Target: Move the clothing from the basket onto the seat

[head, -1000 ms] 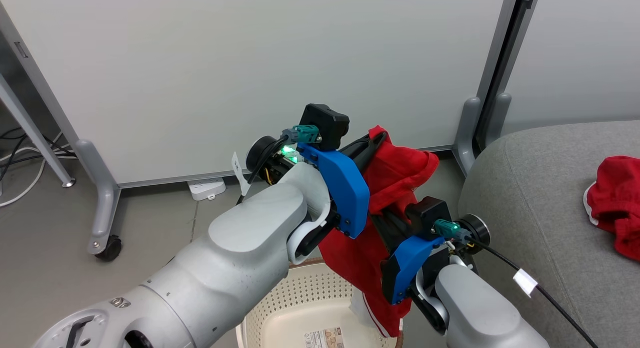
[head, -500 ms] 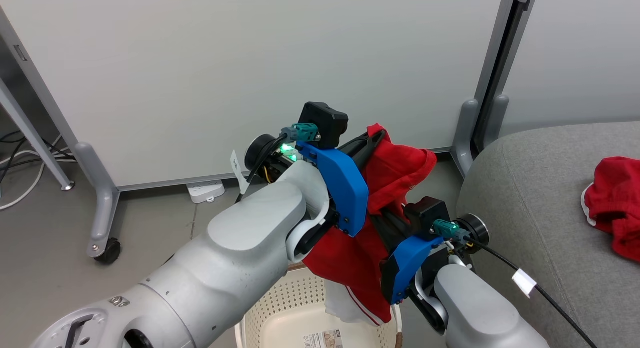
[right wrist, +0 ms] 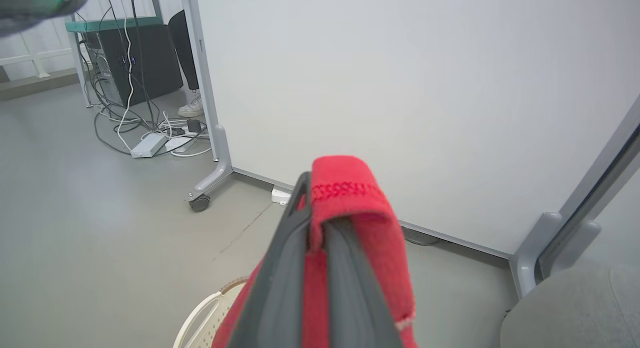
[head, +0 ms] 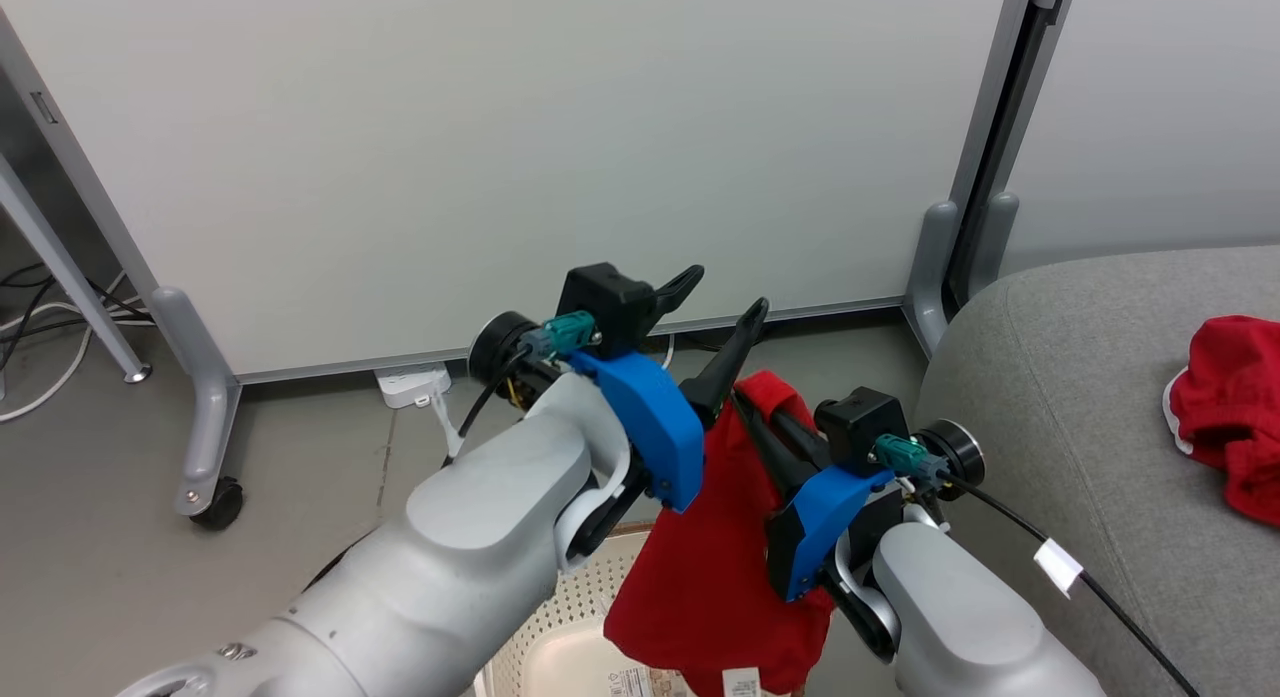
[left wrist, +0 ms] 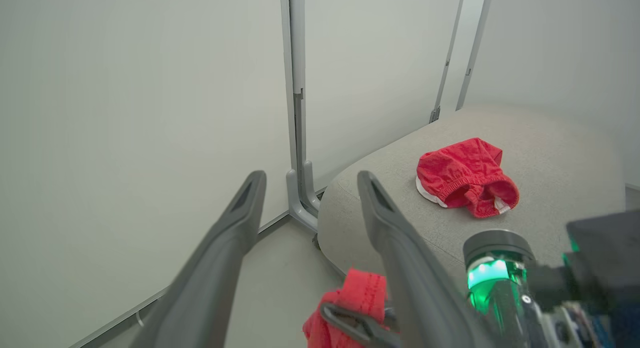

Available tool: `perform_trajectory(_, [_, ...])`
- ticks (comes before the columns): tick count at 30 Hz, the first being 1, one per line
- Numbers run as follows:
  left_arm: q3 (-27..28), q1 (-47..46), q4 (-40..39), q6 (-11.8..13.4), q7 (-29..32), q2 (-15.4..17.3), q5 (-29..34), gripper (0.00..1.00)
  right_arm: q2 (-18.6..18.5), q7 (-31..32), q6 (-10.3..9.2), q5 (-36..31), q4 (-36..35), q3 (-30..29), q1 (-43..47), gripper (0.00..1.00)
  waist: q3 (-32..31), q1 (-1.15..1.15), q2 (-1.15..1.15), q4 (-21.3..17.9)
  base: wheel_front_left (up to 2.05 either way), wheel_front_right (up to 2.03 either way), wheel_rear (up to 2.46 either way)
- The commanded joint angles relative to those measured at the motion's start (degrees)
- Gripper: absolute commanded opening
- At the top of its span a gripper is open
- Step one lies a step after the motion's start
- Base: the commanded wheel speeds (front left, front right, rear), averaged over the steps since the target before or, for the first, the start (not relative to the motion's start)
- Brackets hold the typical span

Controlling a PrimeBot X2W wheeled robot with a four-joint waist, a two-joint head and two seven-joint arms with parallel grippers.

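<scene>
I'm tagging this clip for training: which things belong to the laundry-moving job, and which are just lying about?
Job: hanging red garment, shut in the right pincer; second red garment, lying on the grey seat; perforated basket.
Lying about: white power strip; partition panel; floor cables; person's shoe.

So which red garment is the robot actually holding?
The garment hanging above the basket, pinched by the right gripper; the other garment lies crumpled on the seat.
</scene>
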Motion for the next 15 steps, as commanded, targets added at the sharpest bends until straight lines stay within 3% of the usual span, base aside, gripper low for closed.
perform_trajectory(1, [1.2,2.4,-0.2,0.0,-0.7,1.2,1.4,1.00,0.0,-0.5,-0.02,-0.7,-0.4,-0.6,0.1,0.00,0.1,0.00,0.00,0.1,0.00,0.00,0.00])
perform_trajectory(9, [14.7,15.4,-13.5,2.5,-0.8,7.0,13.8,1.00,0.0,-0.8,-0.02,-2.5,-1.3,-3.0,0.9,0.00,0.7,0.00,0.00,0.9,0.00,0.00,0.00])
perform_trajectory(15, [22.8,28.6,-24.2,1.5,-0.8,10.7,24.2,1.00,0.0,-0.5,-0.02,-4.1,-2.1,-4.9,1.2,0.00,1.3,0.00,0.00,1.7,0.00,0.00,0.00])
